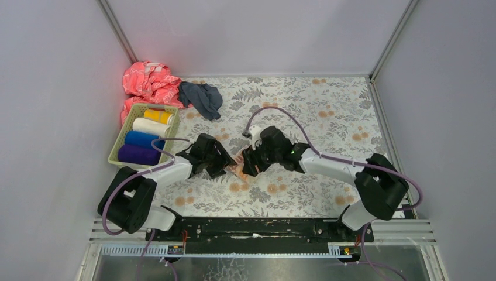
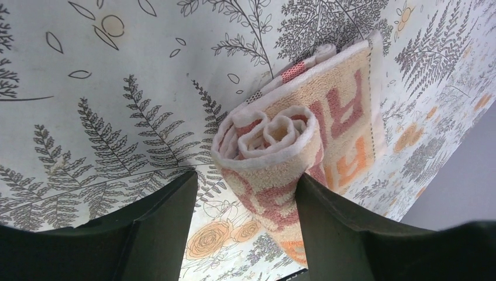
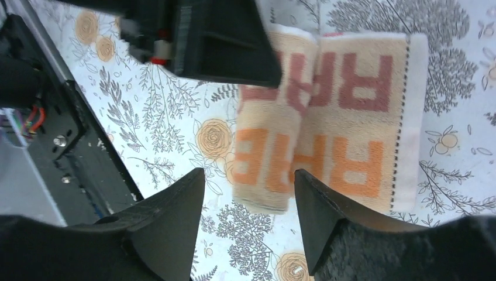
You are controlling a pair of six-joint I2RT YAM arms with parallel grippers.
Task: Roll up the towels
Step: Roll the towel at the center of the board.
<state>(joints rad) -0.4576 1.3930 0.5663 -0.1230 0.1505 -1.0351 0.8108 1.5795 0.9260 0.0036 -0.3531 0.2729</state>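
The cream "RABBIT" towel point(image 1: 239, 170) lies mid-table, partly rolled. In the left wrist view its rolled end point(image 2: 275, 146) sits between my open fingers, against the right finger point(image 2: 327, 222) and apart from the left one. My left gripper point(image 2: 245, 193) point(image 1: 226, 160) is open around that end. In the right wrist view the roll point(image 3: 263, 146) lies beside the flat part point(image 3: 357, 129). My right gripper point(image 3: 250, 178) point(image 1: 249, 164) is open, just off the roll's other end. The left gripper's body point(image 3: 222, 41) covers the roll's far end.
A green basket point(image 1: 115, 153) at the left holds yellow point(image 1: 158, 116), white point(image 1: 151, 126), blue point(image 1: 140, 139) and purple point(image 1: 139, 154) rolls. A dark grey-blue towel point(image 1: 202, 98) and a pink cloth point(image 1: 149, 82) lie bunched at the back left. Walls enclose the floral table.
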